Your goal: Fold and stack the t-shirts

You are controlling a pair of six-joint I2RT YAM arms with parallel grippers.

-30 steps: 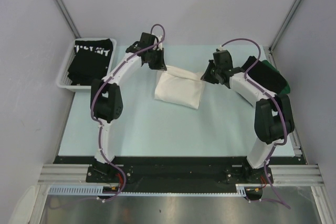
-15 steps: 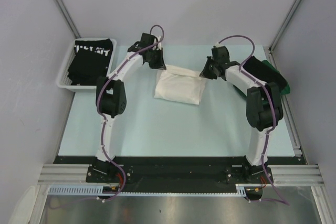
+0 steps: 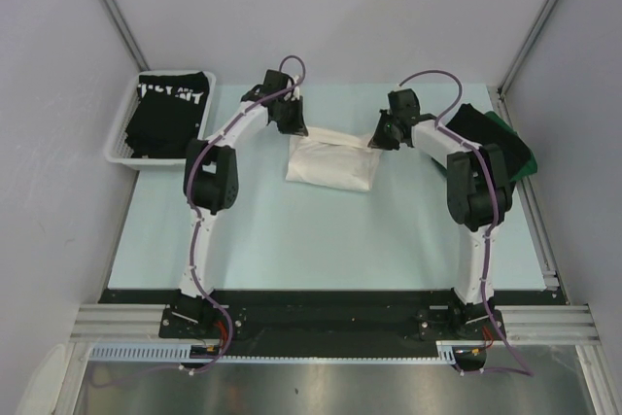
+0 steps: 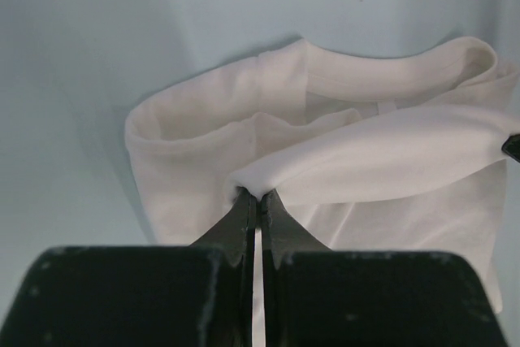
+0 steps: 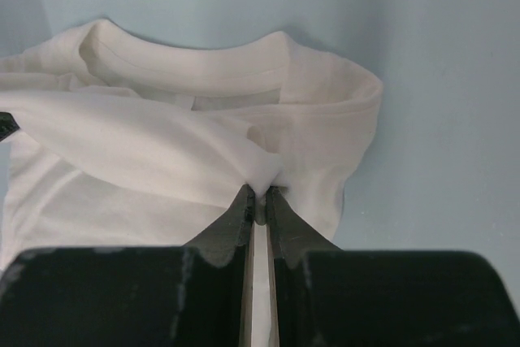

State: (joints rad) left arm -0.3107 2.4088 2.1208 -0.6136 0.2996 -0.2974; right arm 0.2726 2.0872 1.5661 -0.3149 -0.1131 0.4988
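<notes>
Top external: white tee [image 3: 328,157] sits on the table [image 3: 292,230], in the middle of the far half, between the two arms.
Tee shape: folded down to a compact, roughly rectangular wad. Its near part rests flat on the surface. Its far edge is raised into a strip strung between the two grippers.
Left gripper [image 3: 294,130]: at the tee's far-left corner, jaws pinched fully together on a fold of the white cloth.
Right gripper [image 3: 379,136]: at the tee's far-right corner, jaws nearly closed, with a thin bunch of white cloth clamped between the tips.
Left wrist: fingertips meet on a small gather of fabric. A taut band of cloth runs off to the right, and the collar ribbing shows beyond it.
Right wrist: mirror picture. The cloth is nipped at the tips, the band runs off to the left, and the collar curves across the far side.
Basket [image 3: 117,141]: white mesh, at the far-left corner of the table. It holds a black tee with white lettering [image 3: 173,109], lettering at the far end.
Right edge: black tee [image 3: 479,126] lies on top of a dark green tee [image 3: 523,158], partly hidden behind the right arm.
Spacing: white tee is well apart from both the basket and the right-hand pile.
</notes>
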